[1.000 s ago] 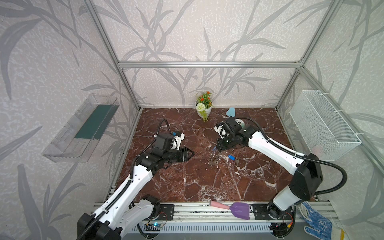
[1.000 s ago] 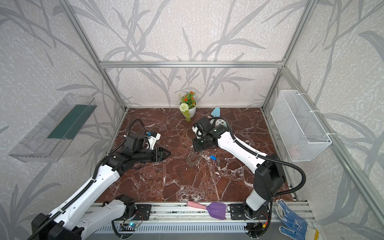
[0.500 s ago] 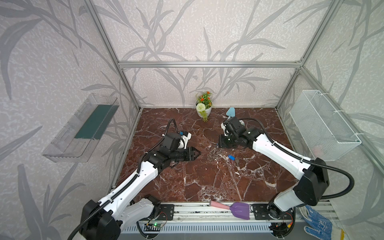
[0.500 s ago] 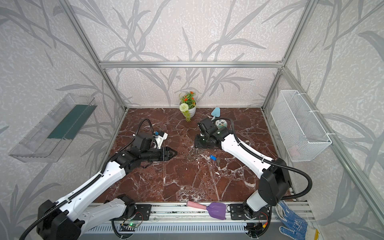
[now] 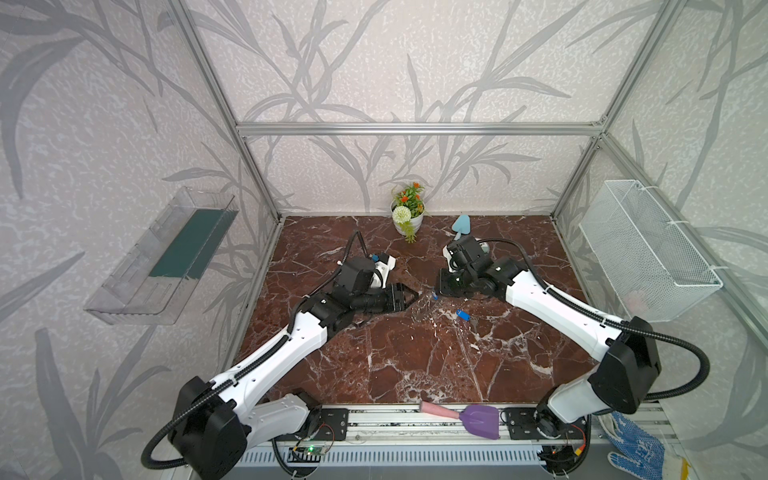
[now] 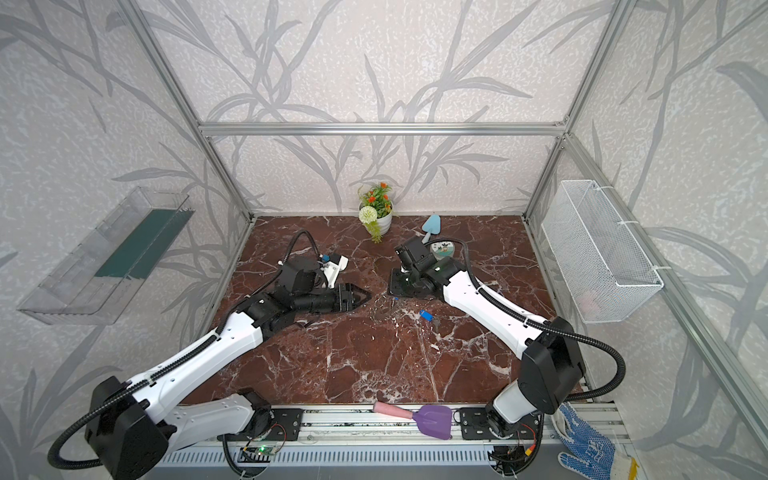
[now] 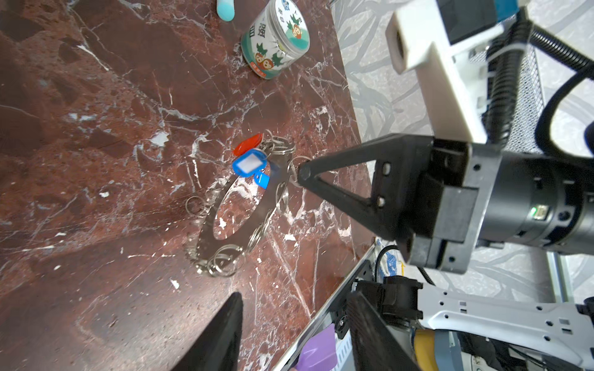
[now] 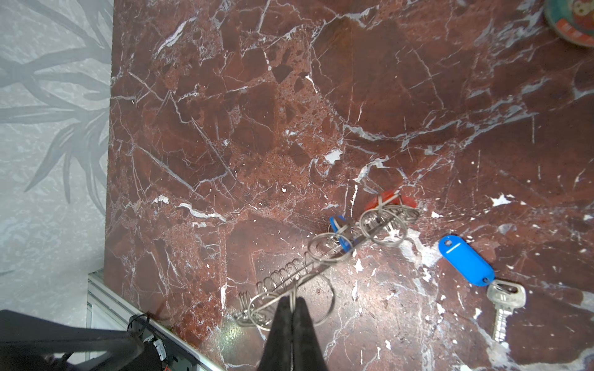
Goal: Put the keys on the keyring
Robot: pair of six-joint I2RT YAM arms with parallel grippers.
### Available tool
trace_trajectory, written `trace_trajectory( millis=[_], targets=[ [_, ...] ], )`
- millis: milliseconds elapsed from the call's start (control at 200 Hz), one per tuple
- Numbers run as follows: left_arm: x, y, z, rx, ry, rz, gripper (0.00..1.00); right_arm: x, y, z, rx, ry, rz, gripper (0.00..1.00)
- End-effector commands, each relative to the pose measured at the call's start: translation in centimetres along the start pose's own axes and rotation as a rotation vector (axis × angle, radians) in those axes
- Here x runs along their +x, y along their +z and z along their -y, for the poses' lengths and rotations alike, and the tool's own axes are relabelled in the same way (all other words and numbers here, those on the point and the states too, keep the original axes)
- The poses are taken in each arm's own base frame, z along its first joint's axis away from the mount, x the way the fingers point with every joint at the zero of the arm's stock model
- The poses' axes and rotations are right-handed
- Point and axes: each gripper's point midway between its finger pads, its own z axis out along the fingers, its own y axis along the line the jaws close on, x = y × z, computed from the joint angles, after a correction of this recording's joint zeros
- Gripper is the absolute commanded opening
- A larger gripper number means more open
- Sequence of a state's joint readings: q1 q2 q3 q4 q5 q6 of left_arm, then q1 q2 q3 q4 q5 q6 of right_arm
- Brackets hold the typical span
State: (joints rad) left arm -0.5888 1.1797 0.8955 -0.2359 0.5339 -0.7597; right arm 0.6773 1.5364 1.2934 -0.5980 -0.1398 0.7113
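Fingertips [image 8: 302, 318] of the right gripper [image 8: 293, 303] are pressed together on one small wire split ring at the rim of the keyring [image 8: 334, 257], pinching it. From the right wrist camera the grey plate shows almost edge-on, running away from those fingertips. From the left wrist camera the keyring [image 7: 204, 239] shows its wide hole, with the marble tabletop [image 8: 257, 128] visible through it.

Facing them, the left gripper [image 7: 295, 295] hangs just short of the keyring, its fingers [image 7: 225, 334] spread apart with nothing between them. In both top views the left gripper [image 5: 414, 296] [image 6: 365, 297] points toward the right one, and the keyring lies between the two.

Just past the right fingertips, a blue key [image 7: 249, 163] [image 8: 337, 225] rests against the plate among the split rings. An orange-red key [image 7: 247, 144] [image 8: 390, 199] sits right beyond it at the keyring's far edge. Whether either is threaded onto a ring cannot be told.

Off to the side of the right fingertips, a third key [image 8: 466, 263] with a blue tag lies flat on the marble, clear of the keyring and touching neither gripper [image 5: 462, 315] [image 6: 425, 316].

Farther out behind the right gripper stands a round tin [image 7: 276, 38] with a cartoon label. A pale blue scoop [image 5: 460, 226] lies beyond it, and a small flower pot [image 5: 407, 216] stands by the back wall.
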Motion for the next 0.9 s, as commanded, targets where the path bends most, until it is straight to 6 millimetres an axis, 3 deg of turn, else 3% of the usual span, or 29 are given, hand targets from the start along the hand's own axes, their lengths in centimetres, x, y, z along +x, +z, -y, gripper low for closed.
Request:
trace_trajectory(
  millis=[0, 380, 710, 895],
  targets=[
    [-0.7, 0.4, 2.5, 0.074, -0.037, 0.024, 0.57, -0.4, -0.6, -0.8, -0.036, 0.018, 0.033, 0.00],
    [0.1, 2.6, 2.2, 0.062, -0.190, 0.173, 0.63, -0.2, -0.8, 0.0, -0.013, 0.060, 0.069, 0.00],
    [1.2, 4.7, 1.0, 0.067, -0.301, 0.189, 0.47, -0.2, -0.8, 0.4, -0.006, 0.084, 0.083, 0.00],
    [1.1, 5.0, 0.7, 0.070, -0.321, 0.211, 0.45, -0.3, -0.9, 0.3, -0.009, 0.087, 0.083, 0.00]
  ],
)
